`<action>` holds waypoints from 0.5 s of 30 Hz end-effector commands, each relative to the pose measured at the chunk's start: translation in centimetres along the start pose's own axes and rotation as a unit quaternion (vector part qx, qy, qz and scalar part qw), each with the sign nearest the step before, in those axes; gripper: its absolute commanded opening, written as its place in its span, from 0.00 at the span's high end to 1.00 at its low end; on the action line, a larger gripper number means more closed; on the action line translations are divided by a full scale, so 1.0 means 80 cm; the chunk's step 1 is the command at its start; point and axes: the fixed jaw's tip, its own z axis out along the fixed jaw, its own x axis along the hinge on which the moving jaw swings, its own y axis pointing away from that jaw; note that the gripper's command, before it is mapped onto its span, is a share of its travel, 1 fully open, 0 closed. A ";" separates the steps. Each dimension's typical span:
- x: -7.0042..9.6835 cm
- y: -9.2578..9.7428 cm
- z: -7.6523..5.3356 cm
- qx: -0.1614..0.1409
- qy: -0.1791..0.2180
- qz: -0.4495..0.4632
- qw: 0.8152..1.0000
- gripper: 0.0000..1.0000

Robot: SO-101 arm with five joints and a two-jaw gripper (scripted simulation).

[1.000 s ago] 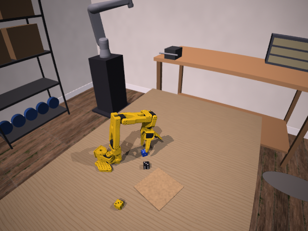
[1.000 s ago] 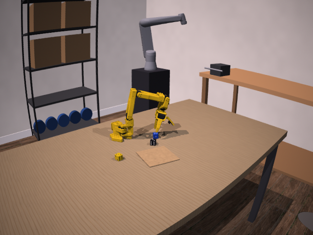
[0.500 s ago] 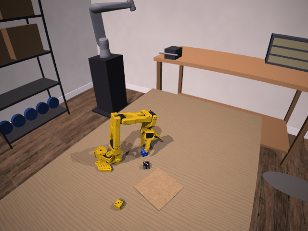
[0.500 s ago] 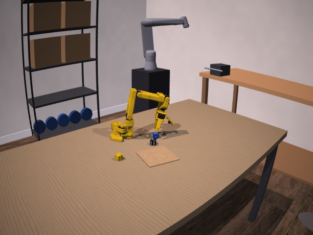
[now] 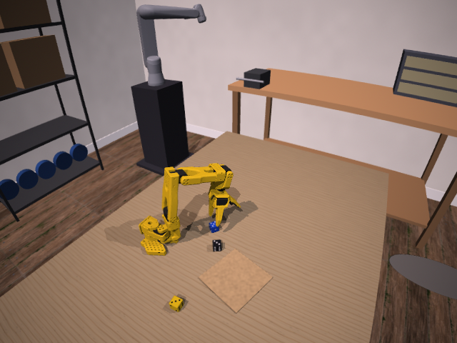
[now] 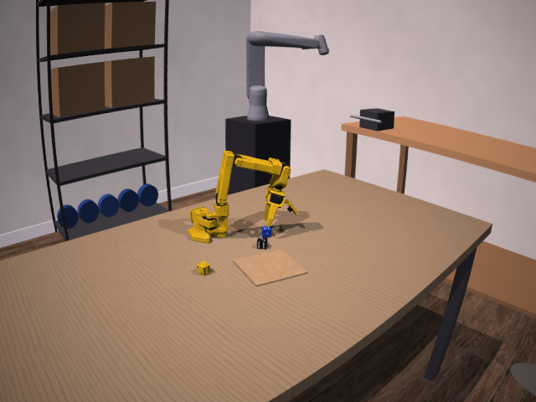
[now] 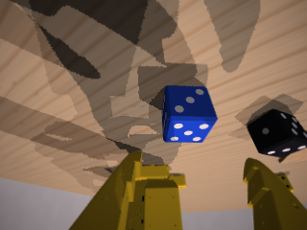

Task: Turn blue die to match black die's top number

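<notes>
Partly cropped: black die (image 7: 278, 132), right edge.

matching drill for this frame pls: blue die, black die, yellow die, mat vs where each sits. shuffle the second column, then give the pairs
Things:
1. blue die
2. black die
3. yellow die
4. mat

Places:
A. off alone on the table, to the left of the mat
B. flat on the table, no die on it
C. right under the open claw, on the table
D. between the blue die and the mat's nearest corner

Pairs: 1-C, 2-D, 3-A, 4-B
</notes>
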 end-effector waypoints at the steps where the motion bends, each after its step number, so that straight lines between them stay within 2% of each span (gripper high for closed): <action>1: -0.006 0.002 -0.012 -0.003 -0.030 0.000 1.000 0.69; 15: -0.011 0.002 0.001 -0.002 -0.020 0.000 1.000 0.69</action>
